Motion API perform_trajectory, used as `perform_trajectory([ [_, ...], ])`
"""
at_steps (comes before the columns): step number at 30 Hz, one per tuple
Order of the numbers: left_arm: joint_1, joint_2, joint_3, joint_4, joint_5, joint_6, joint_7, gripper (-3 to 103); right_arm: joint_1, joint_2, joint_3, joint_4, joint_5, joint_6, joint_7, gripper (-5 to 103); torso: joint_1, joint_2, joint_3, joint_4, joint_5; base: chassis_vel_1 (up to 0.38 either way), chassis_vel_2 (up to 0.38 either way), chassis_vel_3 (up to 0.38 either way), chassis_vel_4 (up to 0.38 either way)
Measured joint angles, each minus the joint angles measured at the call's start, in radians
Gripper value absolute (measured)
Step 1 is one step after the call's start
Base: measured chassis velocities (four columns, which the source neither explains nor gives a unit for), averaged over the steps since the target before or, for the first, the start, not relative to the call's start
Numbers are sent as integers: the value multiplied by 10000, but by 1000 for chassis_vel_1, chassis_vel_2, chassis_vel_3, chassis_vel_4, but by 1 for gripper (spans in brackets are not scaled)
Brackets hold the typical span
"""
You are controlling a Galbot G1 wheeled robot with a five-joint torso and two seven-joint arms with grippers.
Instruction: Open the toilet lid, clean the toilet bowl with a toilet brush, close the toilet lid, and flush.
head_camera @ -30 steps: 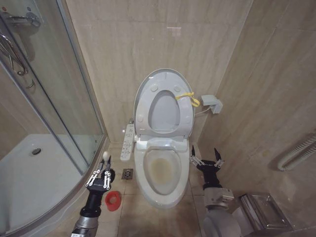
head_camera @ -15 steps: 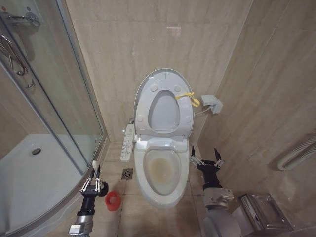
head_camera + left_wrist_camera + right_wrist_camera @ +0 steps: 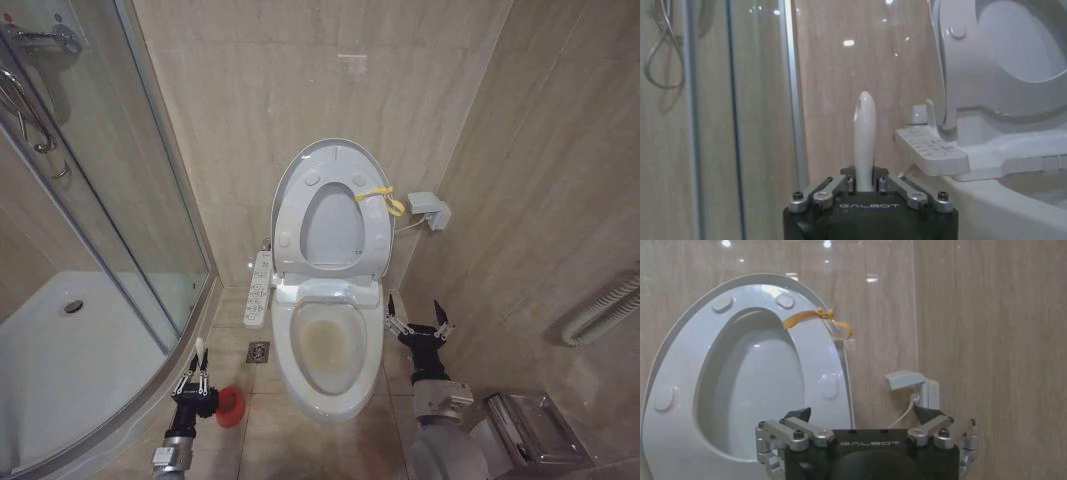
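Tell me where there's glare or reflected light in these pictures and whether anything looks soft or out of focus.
Head view: even light, a faint bright patch on the wall tile above the toilet lid. Left wrist view: small highlights on the glossy wall; the toilet brush handle held by the left gripper looks slightly soft. Right wrist view: bright ceiling-light spots on the tile above the lid; the right gripper is open.

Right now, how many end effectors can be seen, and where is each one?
2. The left end effector is low beside the red cup holder, shut on the toilet brush. The right end effector waits open, right of the toilet bowl.
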Motion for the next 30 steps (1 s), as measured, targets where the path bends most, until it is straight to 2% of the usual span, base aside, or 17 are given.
perform_trajectory([
  [16, -1795, -154, 467, 2196, -188, 7, 803, 16, 0, 0, 0, 0, 0, 0, 0, 100, -1, 0, 0, -2, 0, 0, 0, 0, 0],
  [30, -2468, -364, 630, 3594, -202, 21, 1320, 16, 0, 0, 0, 0, 0, 0, 0, 100, -1, 0, -1, -1, 0, 0, 0, 0, 0],
])
